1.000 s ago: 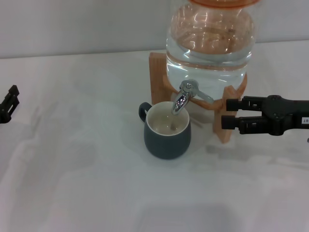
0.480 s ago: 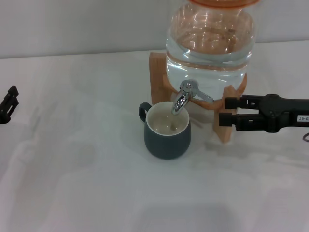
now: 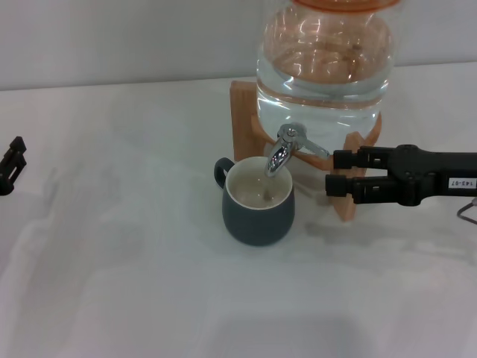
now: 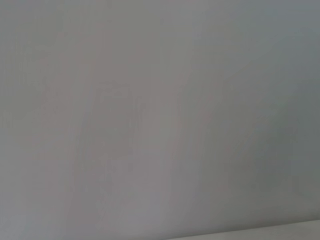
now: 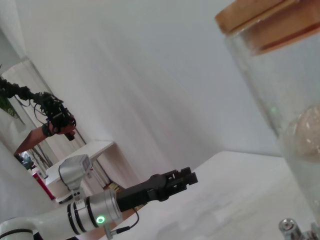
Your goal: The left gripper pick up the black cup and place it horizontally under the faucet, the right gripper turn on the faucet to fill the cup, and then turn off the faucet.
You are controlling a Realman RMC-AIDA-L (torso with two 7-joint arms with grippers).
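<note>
The black cup [image 3: 258,212] stands upright on the white table, its cream inside right below the spout of the chrome faucet [image 3: 282,151]. The faucet sticks out of the clear water jar [image 3: 324,67] in its wooden stand [image 3: 242,112]. My right gripper [image 3: 335,171] is open and level, its fingertips just right of the end of the faucet's lever, beside the stand's front leg. My left gripper [image 3: 11,164] sits at the far left edge, well away from the cup. The right wrist view shows the left gripper [image 5: 176,182] farther off and the jar [image 5: 285,100] close by.
The white table [image 3: 134,283] stretches in front and to the left of the cup. A pale wall runs behind the jar. The left wrist view shows only a blank pale surface. In the right wrist view, background furniture [image 5: 75,165] stands behind the left arm.
My right gripper has slid left toward the faucet lever, staying open. The left gripper has edged slightly farther left. The cup has not moved.
</note>
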